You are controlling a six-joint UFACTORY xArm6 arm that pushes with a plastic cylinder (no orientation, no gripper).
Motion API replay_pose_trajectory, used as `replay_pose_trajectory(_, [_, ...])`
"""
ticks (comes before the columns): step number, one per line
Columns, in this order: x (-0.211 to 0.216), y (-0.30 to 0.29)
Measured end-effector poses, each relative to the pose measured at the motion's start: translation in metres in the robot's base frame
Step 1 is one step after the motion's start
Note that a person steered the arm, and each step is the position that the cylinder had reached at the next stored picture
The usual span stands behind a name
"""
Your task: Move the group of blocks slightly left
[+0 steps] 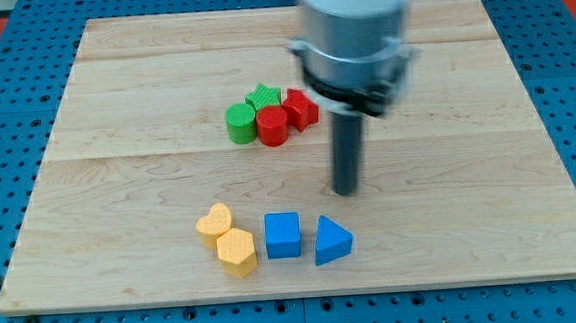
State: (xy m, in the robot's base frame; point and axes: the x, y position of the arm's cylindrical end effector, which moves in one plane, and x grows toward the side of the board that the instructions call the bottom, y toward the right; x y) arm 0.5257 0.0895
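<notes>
My tip rests on the wooden board, right of centre. Above and to its left lies a tight cluster: a green cylinder, a green star, a red cylinder and a red block. Below the tip, near the view's bottom, sits a row: a yellow heart, a yellow hexagon, a blue cube and a blue triangle. The tip touches no block; it stands just above the blue triangle and to the lower right of the red block.
The arm's grey body hangs over the board's upper middle and hides part of it. A blue pegboard surrounds the board on all sides.
</notes>
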Motion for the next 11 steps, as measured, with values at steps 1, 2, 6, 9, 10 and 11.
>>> replay_pose_trajectory(1, [0.039,0.056])
replay_pose_trajectory(2, [0.011,0.049])
replay_pose_trajectory(6, [-0.079,-0.010])
replay_pose_trajectory(9, [-0.091,-0.106])
replay_pose_trajectory(10, [-0.092,-0.145])
replay_pose_trajectory(11, [-0.111,-0.154])
